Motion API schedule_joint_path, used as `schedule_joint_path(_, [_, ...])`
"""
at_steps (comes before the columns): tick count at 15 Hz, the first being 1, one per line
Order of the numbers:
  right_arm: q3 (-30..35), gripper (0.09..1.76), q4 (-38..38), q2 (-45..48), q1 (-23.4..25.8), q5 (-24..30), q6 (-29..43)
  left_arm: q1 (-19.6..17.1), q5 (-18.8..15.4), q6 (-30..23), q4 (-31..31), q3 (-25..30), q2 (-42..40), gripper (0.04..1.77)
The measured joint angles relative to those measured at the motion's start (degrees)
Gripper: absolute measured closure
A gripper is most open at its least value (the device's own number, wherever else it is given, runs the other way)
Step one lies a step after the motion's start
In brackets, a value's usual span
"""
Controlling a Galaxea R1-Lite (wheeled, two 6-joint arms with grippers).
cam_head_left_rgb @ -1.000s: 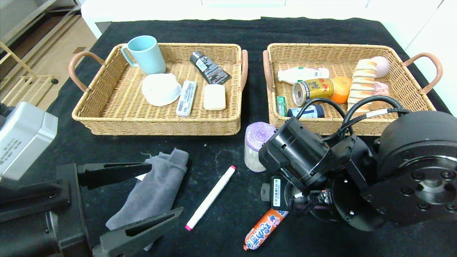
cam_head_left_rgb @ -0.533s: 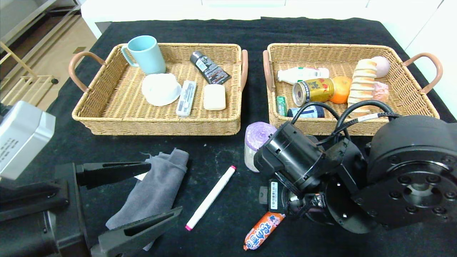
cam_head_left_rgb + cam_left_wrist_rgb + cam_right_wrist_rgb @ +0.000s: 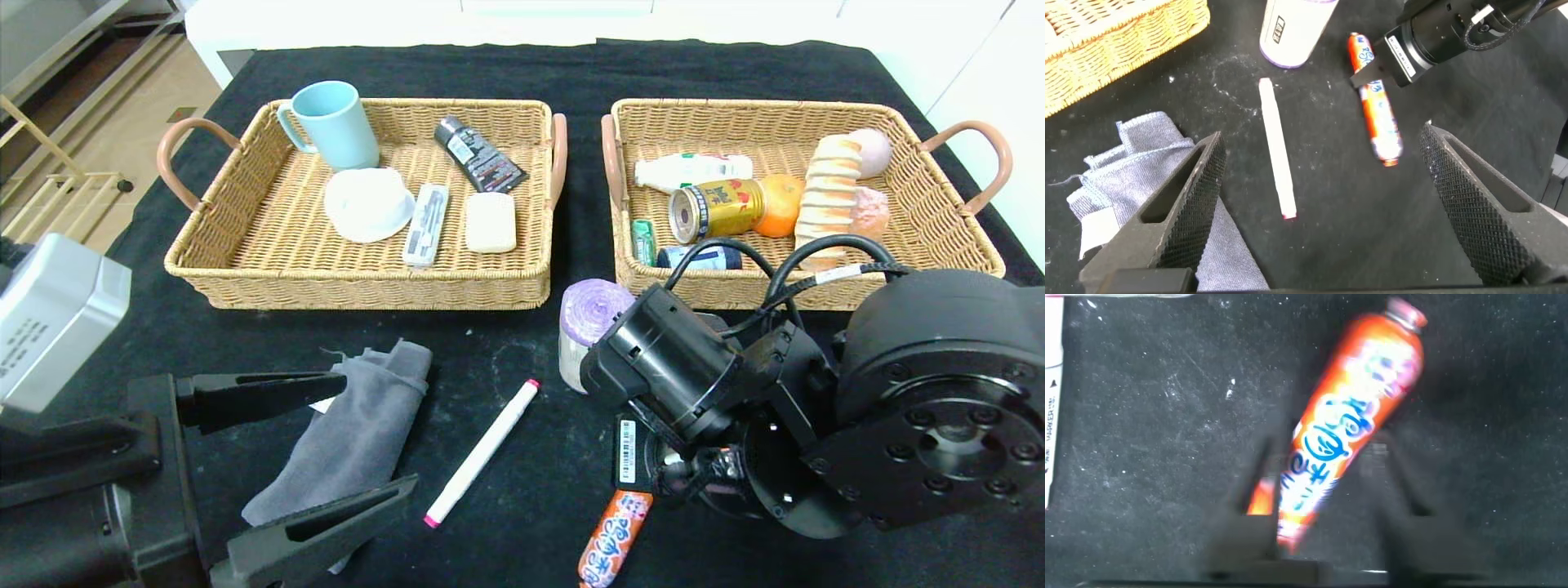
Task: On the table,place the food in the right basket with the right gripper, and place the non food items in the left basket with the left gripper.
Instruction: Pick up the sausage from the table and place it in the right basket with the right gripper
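The sausage (image 3: 614,539), at six o'clock on the worktop (image 3: 522,343) below the right basket (image 3: 804,286), has swung to a somewhat steeper slant in the last half-second; this suggests the right pincer (image 3: 1327,508), straddling it, is closing; whether clamped cannot be told; the left pincer (image 3: 326,445) hangs agape at eight o'clock.

2 baskets (image 3: 359,278) (image 3: 804,290) – 1 sausage (image 3: 608,543), 1 marker (image 3: 482,451).
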State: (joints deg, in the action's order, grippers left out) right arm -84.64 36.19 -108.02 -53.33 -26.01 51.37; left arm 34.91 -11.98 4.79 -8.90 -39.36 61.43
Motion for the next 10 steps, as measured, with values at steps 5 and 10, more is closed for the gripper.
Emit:
schedule_joint_path(5, [0.2,1.31,0.0,0.0,0.0,0.0,0.0,0.0,0.0,0.0,0.0,0.0,0.0,0.09])
schedule_joint_path(10, [0.4,1.31,0.0,-0.1,0.0,0.0,0.0,0.0,0.0,0.2,0.0,0.2,0.2,0.09])
